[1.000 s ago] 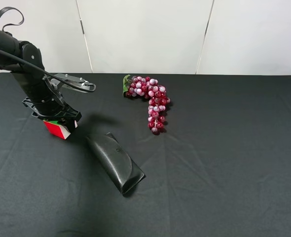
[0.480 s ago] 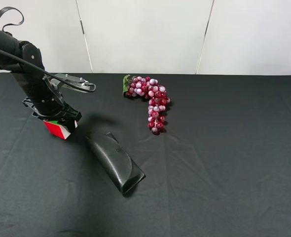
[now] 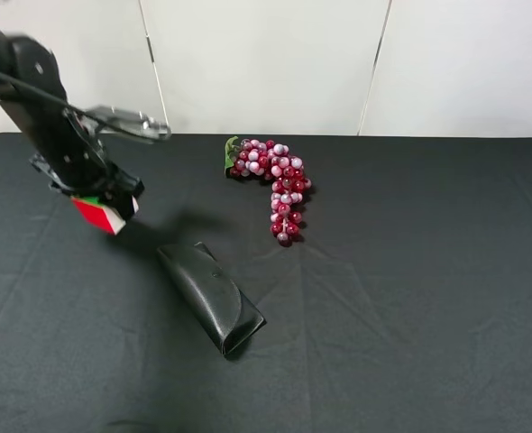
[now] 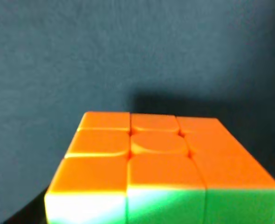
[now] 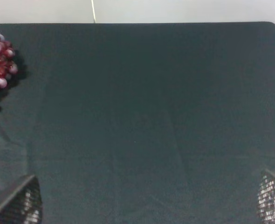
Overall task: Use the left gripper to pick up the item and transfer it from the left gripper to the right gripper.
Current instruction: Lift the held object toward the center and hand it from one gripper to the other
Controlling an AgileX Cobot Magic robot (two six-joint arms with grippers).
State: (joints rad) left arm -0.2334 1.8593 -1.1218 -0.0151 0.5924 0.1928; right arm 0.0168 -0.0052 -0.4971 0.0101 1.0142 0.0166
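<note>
The item [image 3: 99, 215], a puzzle cube showing red, white and green, hangs just above the black cloth at the left in the exterior high view. My left gripper [image 3: 101, 200] is shut on it from above, with the black arm rising toward the upper left. The left wrist view shows the item [image 4: 158, 163] close up, with an orange face and a green one, and its shadow on the cloth beyond. My right gripper [image 5: 144, 203] stands open over bare cloth, with its mesh-patterned fingertips [image 5: 16, 205] at the frame's lower corners. The exterior high view does not show the right arm.
A black glasses case [image 3: 210, 296] lies on the cloth to the lower right of the cube. A red grape bunch [image 3: 273, 185] lies near the table's back middle, and the grapes [image 5: 0, 56] also show in the right wrist view. A white wall backs the table.
My left arm has risen and shifted slightly left, carrying the cube up off the cloth. The case and the grapes have not moved.
</note>
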